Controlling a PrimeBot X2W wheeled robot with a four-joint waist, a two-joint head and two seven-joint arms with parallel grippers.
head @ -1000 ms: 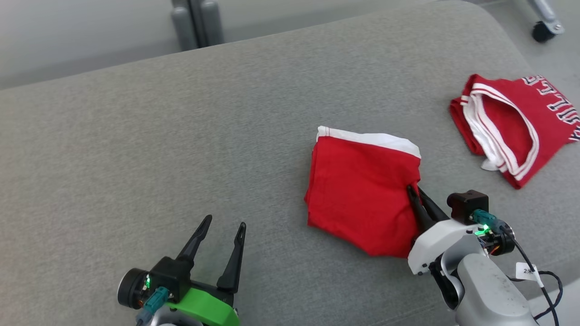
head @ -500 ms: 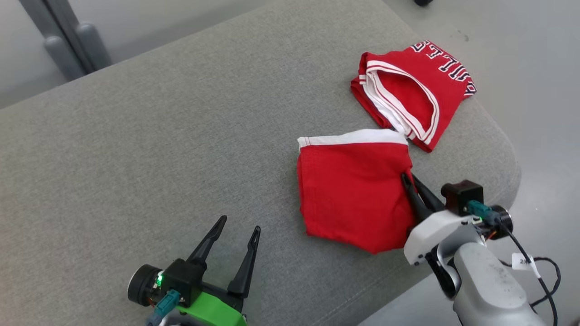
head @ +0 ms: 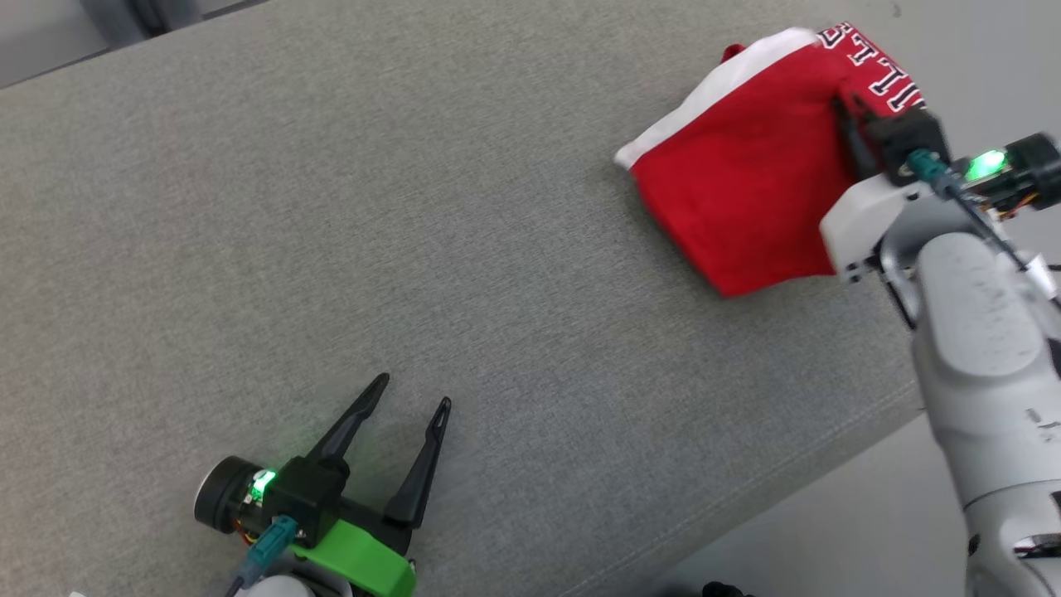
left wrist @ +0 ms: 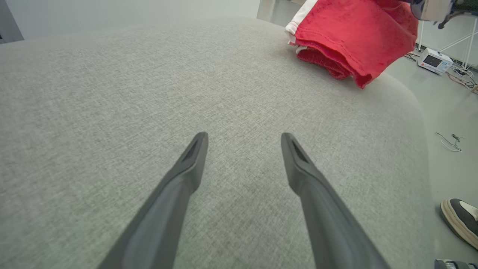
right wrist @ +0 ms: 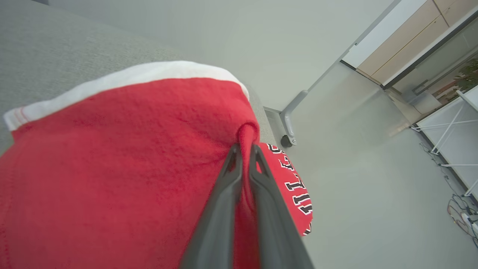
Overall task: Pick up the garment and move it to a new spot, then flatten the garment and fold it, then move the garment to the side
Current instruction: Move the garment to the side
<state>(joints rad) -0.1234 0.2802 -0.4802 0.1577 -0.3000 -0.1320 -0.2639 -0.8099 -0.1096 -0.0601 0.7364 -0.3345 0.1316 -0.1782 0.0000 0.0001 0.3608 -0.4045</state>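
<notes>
Mostly hiding lettered jersey (head: 880, 65), garment (head: 738, 191) pinched by right pincer (head: 841, 104); left pincer (head: 414, 390) splayed.

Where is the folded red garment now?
The folded red garment is at the head view's upper right, pinched in the right hand, partly over the lettered red garment near the grey cushion edge.

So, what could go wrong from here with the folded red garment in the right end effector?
The right end effector pinches only one edge of the folded garment, so its layers could sag open. It hangs near the cushion edge and over the lettered jersey: it could land on that or slip off.
</notes>
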